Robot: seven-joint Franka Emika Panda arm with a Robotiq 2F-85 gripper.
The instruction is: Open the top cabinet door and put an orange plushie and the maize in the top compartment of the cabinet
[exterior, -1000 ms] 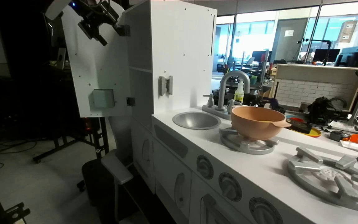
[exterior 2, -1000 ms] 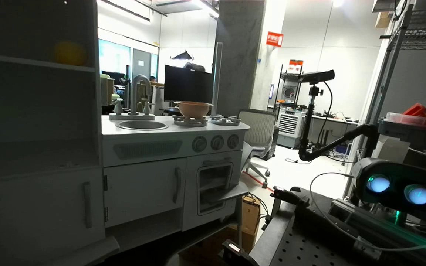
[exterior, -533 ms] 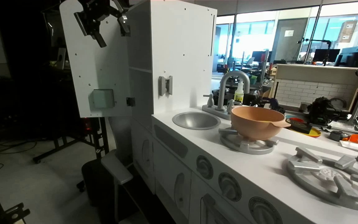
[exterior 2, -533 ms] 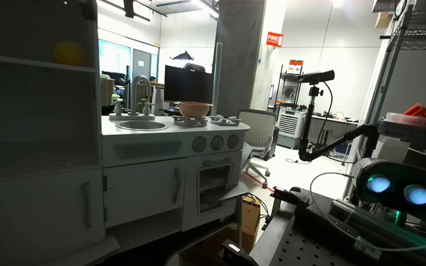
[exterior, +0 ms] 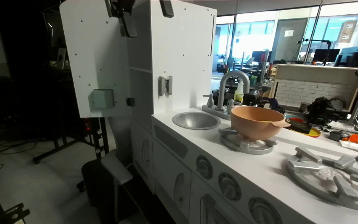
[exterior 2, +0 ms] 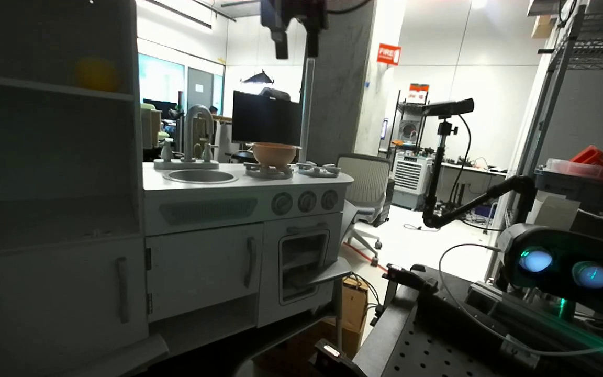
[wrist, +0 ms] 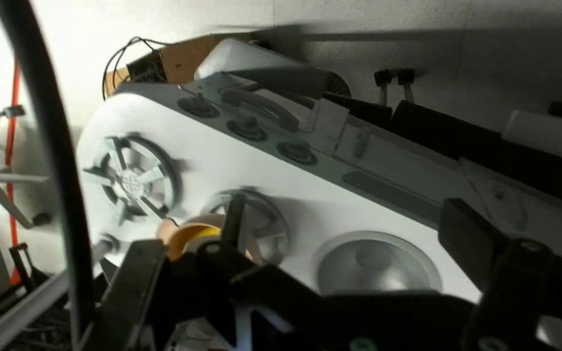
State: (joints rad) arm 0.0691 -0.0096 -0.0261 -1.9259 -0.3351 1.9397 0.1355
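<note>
My claw (exterior 2: 297,50) hangs spread in open space above the worktop (exterior: 269,165); left, the orange plushie (exterior 2: 97,74) sits near the right edge of the top compartment (exterior 2: 19,85), its door (exterior: 98,68) swung wide.

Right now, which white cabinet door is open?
The top cabinet door, with the pale square piece, is swung outward; the lower cabinet door and the door under the sink are shut.

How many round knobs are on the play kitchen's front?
3, in a row below the countertop: one knob nearest the sink, the middle knob, and the end knob farthest from the sink. None seems hidden.
</note>
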